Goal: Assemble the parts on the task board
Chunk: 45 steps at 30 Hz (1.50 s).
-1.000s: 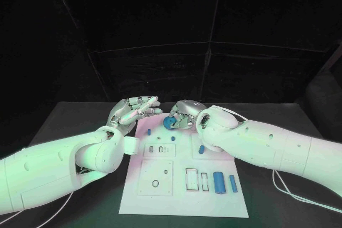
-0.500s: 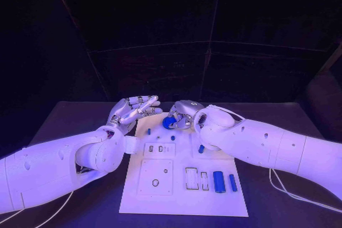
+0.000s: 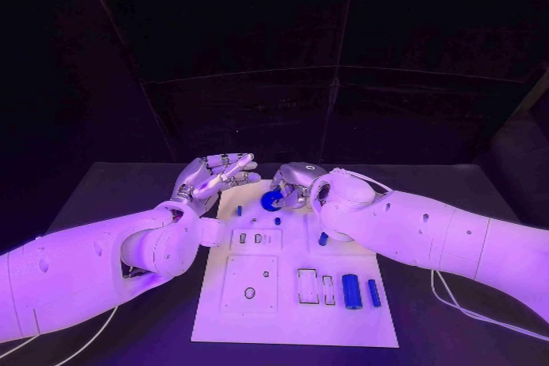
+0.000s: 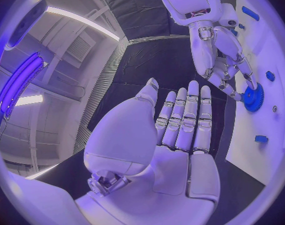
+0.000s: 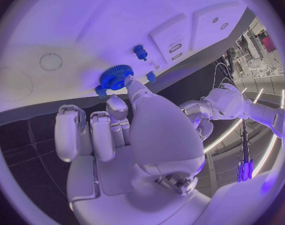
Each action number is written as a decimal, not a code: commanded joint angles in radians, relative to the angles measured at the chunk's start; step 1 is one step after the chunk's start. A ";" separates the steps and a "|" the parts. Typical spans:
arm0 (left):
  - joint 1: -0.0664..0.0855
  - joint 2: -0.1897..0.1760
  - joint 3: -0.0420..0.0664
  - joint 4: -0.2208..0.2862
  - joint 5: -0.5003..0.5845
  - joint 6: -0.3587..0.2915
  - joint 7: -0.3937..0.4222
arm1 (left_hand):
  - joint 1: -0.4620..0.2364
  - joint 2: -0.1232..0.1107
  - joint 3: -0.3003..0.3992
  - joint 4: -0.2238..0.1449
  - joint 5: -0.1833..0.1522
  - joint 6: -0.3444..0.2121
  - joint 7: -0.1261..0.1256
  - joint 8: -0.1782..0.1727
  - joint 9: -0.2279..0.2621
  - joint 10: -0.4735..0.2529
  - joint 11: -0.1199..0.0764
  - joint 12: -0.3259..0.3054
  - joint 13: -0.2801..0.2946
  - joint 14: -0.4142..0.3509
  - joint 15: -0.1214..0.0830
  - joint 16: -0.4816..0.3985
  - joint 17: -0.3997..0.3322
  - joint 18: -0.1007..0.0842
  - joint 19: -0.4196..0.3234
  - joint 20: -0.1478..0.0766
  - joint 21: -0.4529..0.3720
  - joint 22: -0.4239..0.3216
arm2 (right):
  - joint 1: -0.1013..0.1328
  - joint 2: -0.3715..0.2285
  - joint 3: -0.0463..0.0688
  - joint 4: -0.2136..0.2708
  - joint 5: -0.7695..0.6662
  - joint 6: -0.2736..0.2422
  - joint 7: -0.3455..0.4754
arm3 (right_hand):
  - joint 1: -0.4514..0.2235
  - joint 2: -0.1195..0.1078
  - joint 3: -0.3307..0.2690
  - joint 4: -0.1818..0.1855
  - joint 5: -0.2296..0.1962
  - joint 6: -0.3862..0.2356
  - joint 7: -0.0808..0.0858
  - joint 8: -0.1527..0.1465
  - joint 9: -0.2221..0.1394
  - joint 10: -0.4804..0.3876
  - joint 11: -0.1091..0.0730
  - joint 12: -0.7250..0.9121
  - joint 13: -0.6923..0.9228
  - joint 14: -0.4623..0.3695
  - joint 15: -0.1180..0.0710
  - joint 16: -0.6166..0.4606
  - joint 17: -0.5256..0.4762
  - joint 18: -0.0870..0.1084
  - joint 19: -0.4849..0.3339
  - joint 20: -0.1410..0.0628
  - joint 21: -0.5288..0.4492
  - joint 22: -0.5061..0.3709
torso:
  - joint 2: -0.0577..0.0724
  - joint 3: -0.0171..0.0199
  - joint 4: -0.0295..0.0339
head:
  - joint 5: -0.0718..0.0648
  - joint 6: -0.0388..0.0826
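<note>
A blue toothed gear [image 3: 271,201] is held at the far end of the task board [image 3: 295,326], pinched at its rim by the fingertips of the right hand [image 3: 295,185]. In the right wrist view the gear [image 5: 115,77] is seen held up on its edge over the board's white face [image 5: 86,30], its axis roughly level, while the remaining fingers [image 5: 70,132] are curled in beside it. In the left wrist view the same gear [image 4: 253,96] is seen gripped by the right hand's fingertips [image 4: 240,87]. A short blue peg [image 5: 140,52] stands on the board just beside the gear. The left hand [image 3: 212,178] is raised off the board's far left corner, with nothing in it; its fingers [image 4: 185,116] are stretched out straight, side by side. Near the board's right edge, two blue cylinders [image 3: 362,291] are laid side by side, their long axes running from near edge to far edge. Another small blue piece [image 3: 323,239] is seen at mid-board by the right arm.
</note>
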 commanded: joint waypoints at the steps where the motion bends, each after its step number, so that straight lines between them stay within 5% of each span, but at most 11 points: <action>1: 0.002 -0.001 0.001 0.002 -0.001 0.008 0.003 | 0.005 0.007 0.003 -0.002 -0.001 0.003 0.002 -0.007 -0.001 0.002 0.002 -0.003 -0.001 0.004 0.001 -0.005 -0.001 0.015 0.009 -0.001 0.003 -0.001 | 0.002 -0.002 0.000 0.005 -0.009 0.028 -0.004 | -0.009 -0.007 -0.008 0.003 -0.005 -0.007 -0.002 -0.001 0.002 -0.008 0.000 -0.006 -0.001 0.065 0.006 -0.007 0.079 -0.006 0.000 0.007 -0.004 0.043 | 0.000 0.0003 -0.0004 | -0.001 0.000; 7: 0.002 -0.002 0.001 0.001 -0.001 0.009 0.002 | 0.005 0.007 0.003 -0.002 -0.001 0.003 0.002 -0.007 -0.001 0.002 0.002 -0.003 -0.001 0.004 0.001 -0.005 -0.001 0.015 0.009 -0.001 0.003 -0.001 | 0.002 -0.029 0.000 0.028 0.004 -0.061 0.016 | -0.019 -0.004 -0.016 0.012 0.006 0.001 -0.004 0.005 0.005 0.010 -0.001 0.017 0.022 0.065 0.006 -0.006 0.080 -0.007 0.005 0.007 -0.002 0.049 | -0.001 0.0010 -0.0017 | -0.002 0.003; 12: 0.002 -0.006 0.001 0.001 -0.001 0.010 0.002 | 0.005 0.007 0.003 -0.002 -0.001 0.003 0.002 -0.007 -0.001 0.002 0.002 -0.003 -0.001 0.004 0.001 -0.005 -0.001 0.015 0.009 -0.001 0.003 -0.001 | 0.001 -0.121 -0.001 0.099 0.099 -0.165 0.110 | -0.014 -0.001 -0.017 0.010 0.019 0.002 -0.005 0.007 0.005 0.018 -0.002 0.028 0.032 0.065 0.005 -0.008 0.078 -0.007 0.006 0.007 -0.001 0.050 | -0.002 0.0010 -0.0039 | -0.005 0.005; 18: 0.002 -0.014 0.001 0.002 -0.001 0.010 0.002 | 0.006 0.007 0.004 -0.004 -0.001 0.003 0.002 -0.007 -0.001 0.002 0.002 -0.004 -0.001 0.004 0.001 -0.006 -0.001 0.015 0.009 -0.001 0.003 -0.001 | 0.008 -0.294 0.000 0.194 0.281 -0.156 0.260 | 0.006 0.001 -0.013 -0.002 0.028 0.010 -0.007 0.012 0.006 0.012 -0.004 0.024 0.029 0.058 0.003 -0.020 0.053 -0.001 -0.015 0.005 -0.012 0.023 | -0.003 0.0003 -0.0064 | -0.007 0.010; 25: 0.002 -0.018 0.001 0.006 -0.001 0.016 0.000 | 0.008 0.006 0.005 -0.007 -0.001 0.004 0.001 -0.008 -0.001 0.003 0.002 -0.004 -0.001 0.005 0.001 -0.006 -0.001 0.015 0.009 -0.001 0.003 -0.002 | 0.013 -0.430 -0.001 0.229 0.388 -0.106 0.325 | 0.025 -0.007 -0.016 -0.018 0.047 0.018 -0.009 0.018 0.007 0.014 -0.007 0.027 0.033 0.060 0.001 -0.018 0.060 -0.003 -0.008 0.003 -0.010 0.032 | -0.003 0.0076 -0.0179 | -0.003 0.014; 29: 0.001 -0.017 0.001 0.004 -0.001 0.018 -0.001 | 0.008 0.006 0.005 -0.007 -0.001 0.004 0.001 -0.008 -0.001 0.003 0.002 -0.004 -0.001 0.005 0.001 -0.006 -0.001 0.015 0.009 -0.001 0.003 -0.002 | 0.014 -0.471 -0.001 0.225 0.399 -0.095 0.343 | 0.031 -0.009 -0.016 -0.022 0.050 0.019 -0.009 0.018 0.007 0.014 -0.007 0.027 0.033 0.061 0.000 -0.017 0.062 -0.003 -0.007 0.003 -0.010 0.033 | -0.003 0.0106 -0.0170 | -0.020 0.014; 33: 0.001 -0.015 0.001 0.001 -0.001 0.020 -0.002 | 0.009 0.006 0.005 -0.008 -0.001 0.004 0.001 -0.008 -0.001 0.003 0.002 -0.004 -0.001 0.005 0.000 -0.006 -0.001 0.015 0.009 -0.002 0.003 -0.002 | 0.013 -0.485 -0.001 0.195 0.399 -0.088 0.358 | 0.038 -0.012 -0.017 -0.028 0.052 0.020 -0.010 0.019 0.006 0.014 -0.008 0.028 0.034 0.061 0.000 -0.017 0.063 -0.004 -0.006 0.002 -0.010 0.034 | -0.003 0.0070 -0.0168 | -0.031 0.017; 45: 0.001 -0.006 0.000 -0.011 -0.001 0.033 -0.013 | 0.010 0.006 0.005 -0.008 -0.001 0.005 0.001 -0.008 -0.001 0.003 0.001 -0.004 -0.001 0.005 0.000 -0.006 -0.002 0.015 0.010 -0.002 0.003 -0.002 | -0.001 -0.463 -0.002 0.097 0.378 -0.062 0.376 | 0.048 -0.012 -0.015 -0.036 0.055 0.020 -0.010 0.020 0.006 0.013 -0.008 0.027 0.034 0.062 -0.001 -0.016 0.066 -0.004 -0.006 0.002 -0.009 0.035 | -0.002 0.0054 -0.0120 | -0.037 0.010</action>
